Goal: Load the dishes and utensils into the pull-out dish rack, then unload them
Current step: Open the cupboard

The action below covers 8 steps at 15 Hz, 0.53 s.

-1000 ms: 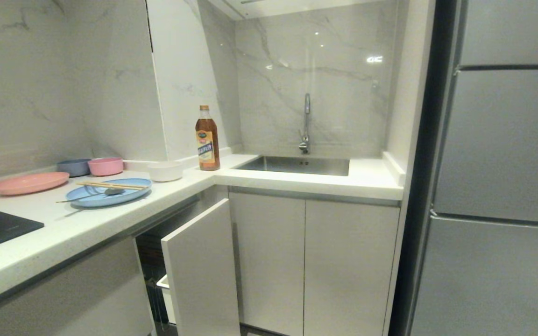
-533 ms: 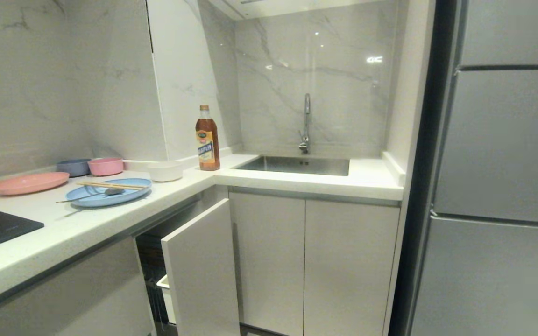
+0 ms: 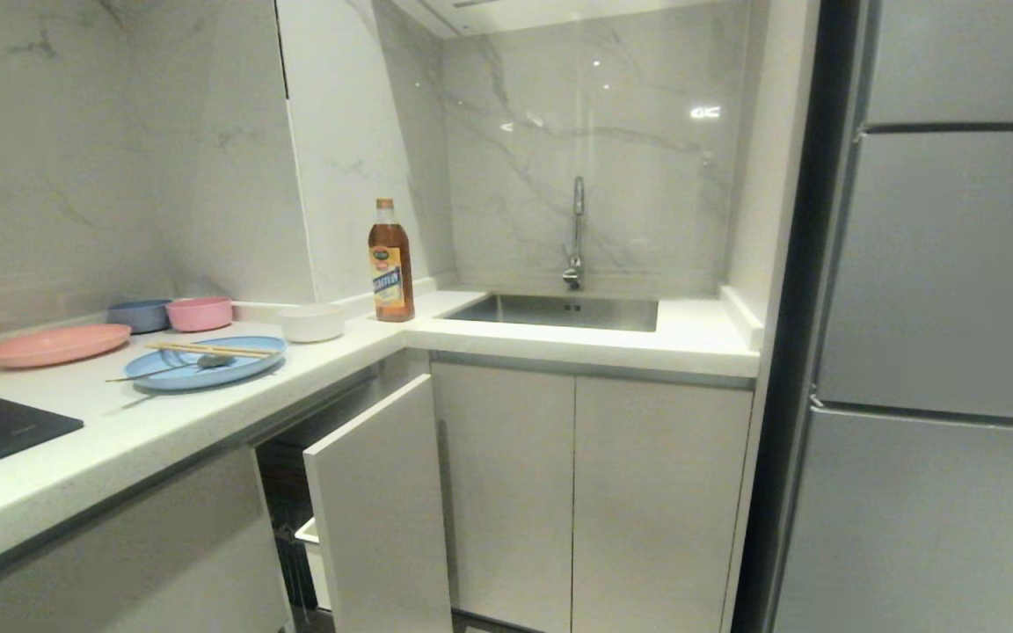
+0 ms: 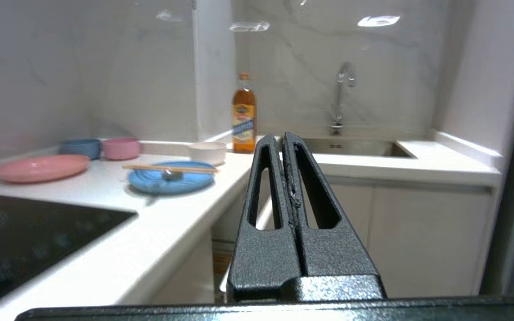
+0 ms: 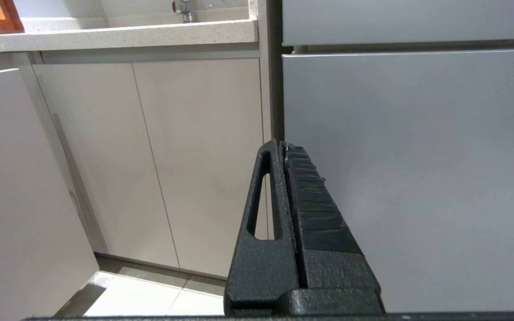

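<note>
Indoors, white countertop (image 3: 207, 413), marble wall (image 3: 594, 132)

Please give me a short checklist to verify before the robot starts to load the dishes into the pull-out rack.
1. Pull-out dish rack pulled out: ok, front panel stands out from the cabinet; how far, cannot tell.
2. Light-blue plate on the counter: ok.
3. Chopsticks and spoon lying on that plate: ok.
4. White bowl free beside the bottle: ok.
5. Left gripper open for grasping: not ok, shut and empty.
6. Right gripper idle: ok, shut, facing the fridge.
</note>
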Motion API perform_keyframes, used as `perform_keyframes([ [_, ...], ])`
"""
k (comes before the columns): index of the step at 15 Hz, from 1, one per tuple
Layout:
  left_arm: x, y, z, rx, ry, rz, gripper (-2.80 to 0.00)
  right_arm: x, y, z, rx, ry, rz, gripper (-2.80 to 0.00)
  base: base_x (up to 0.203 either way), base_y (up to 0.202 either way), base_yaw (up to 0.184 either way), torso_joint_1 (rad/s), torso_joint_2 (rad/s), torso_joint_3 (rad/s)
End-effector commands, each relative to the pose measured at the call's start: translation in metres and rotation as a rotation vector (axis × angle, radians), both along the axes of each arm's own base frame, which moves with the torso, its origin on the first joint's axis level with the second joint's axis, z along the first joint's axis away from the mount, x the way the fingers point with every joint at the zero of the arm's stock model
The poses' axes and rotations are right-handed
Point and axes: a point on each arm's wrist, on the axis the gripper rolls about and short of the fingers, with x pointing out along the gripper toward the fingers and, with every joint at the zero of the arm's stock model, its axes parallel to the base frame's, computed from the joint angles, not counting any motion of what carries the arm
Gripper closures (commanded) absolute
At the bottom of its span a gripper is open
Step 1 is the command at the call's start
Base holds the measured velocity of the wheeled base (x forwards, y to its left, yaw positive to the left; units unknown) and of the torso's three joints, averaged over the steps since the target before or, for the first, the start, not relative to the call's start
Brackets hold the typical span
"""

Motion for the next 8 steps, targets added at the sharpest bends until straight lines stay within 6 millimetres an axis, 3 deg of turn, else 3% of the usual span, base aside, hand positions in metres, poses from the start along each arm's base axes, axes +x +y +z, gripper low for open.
perform_keyframes([
  [1,0.060,-0.001,0.030,0.003,0.125,0.000,0.00,0.000,0.000,0.000,0.000,0.000,0.001,0.00,0.000,0.000,0.000,0.000,0.00,0.000],
  [5,0.154,-0.006,0.057,0.013,0.292,-0.007,0.00,0.000,0.000,0.000,-0.001,0.000,0.001,0.00,0.000,0.000,0.000,0.000,0.00,0.000],
  [8,0.226,-0.011,0.058,0.015,0.488,-0.040,0.00,0.000,0.000,0.000,0.000,0.000,0.001,0.00,0.000,0.000,0.000,0.000,0.00,0.000],
])
